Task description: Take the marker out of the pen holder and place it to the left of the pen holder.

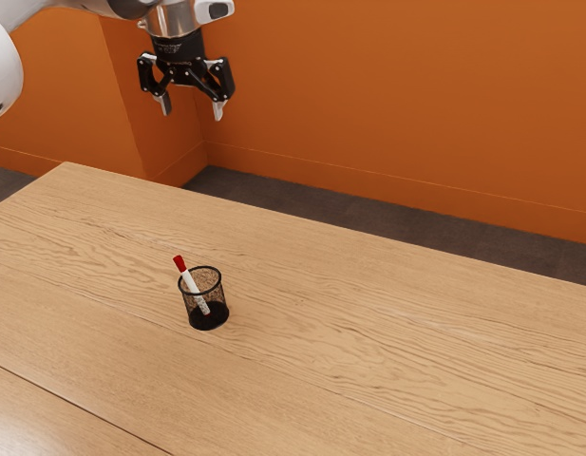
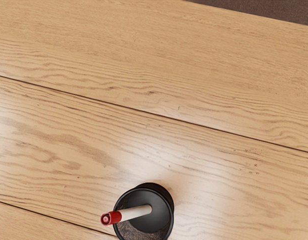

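The table's far edge slants across the exterior view from upper left to right, and the pen holder (image 1: 217, 313) stands well inside it, with wood extending around it and the broadest stretch toward the exterior view's right. The table (image 1: 387, 323) is of pale, wavy-grained wood crossed by dark, narrow seams (image 2: 171, 119); beyond it lie a dark floor (image 1: 368, 211) and an orange wall (image 1: 387, 95) with a low baseboard. The arm (image 1: 2, 71) enters from the exterior view's upper left, its pincer (image 1: 192, 107) pointing downward, fingers spread widely and holding nothing. Well below the pincer and apart from it, the marker (image 1: 187, 278), white with a red cap (image 1: 179, 263), stands tilted in the round, black mesh pen holder, its lower end inside and its capped end projecting above the rim toward the exterior view's left.
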